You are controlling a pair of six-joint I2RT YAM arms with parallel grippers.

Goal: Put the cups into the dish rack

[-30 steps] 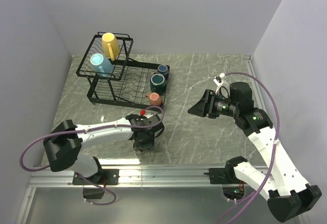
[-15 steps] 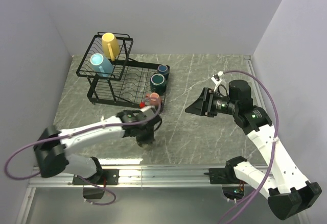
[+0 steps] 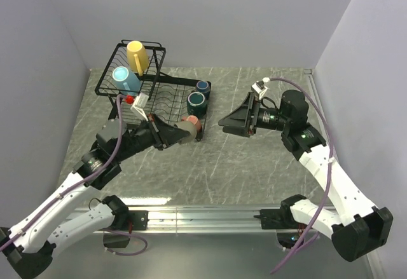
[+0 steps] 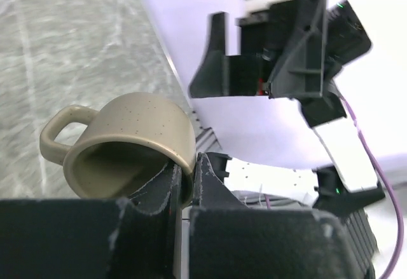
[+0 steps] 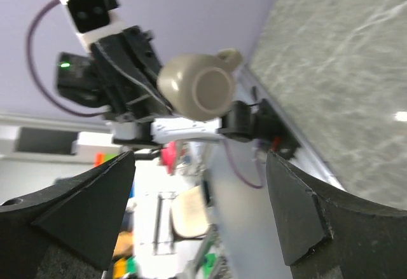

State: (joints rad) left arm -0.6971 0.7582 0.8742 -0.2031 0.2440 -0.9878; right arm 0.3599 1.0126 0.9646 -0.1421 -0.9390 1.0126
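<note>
- While the left gripper (image 3: 170, 135) sat low by the near edge a second ago, overhead it's now up beside the dish rack (image 3: 108, 83) with the olive-brown cup (image 3: 184, 133) aloft. Pickup done, I reckon; placing remains.
- Same view: the right gripper (image 3: 230, 121) has swung in, facing it. The yellow cup (image 3: 137, 55) and light blue cup (image 3: 123, 79) fill the basket. The teal cup (image 3: 196, 103), navy cup (image 3: 202, 86) and salmon cup (image 3: 194, 123) crowd the tray's right end, a bump risk.
- Left wrist: fingers (image 4: 170, 187) pinch the cup's rim, handle left.
- Right wrist: jaws spread wide, empty; the cup hangs ahead, base toward me.
</note>
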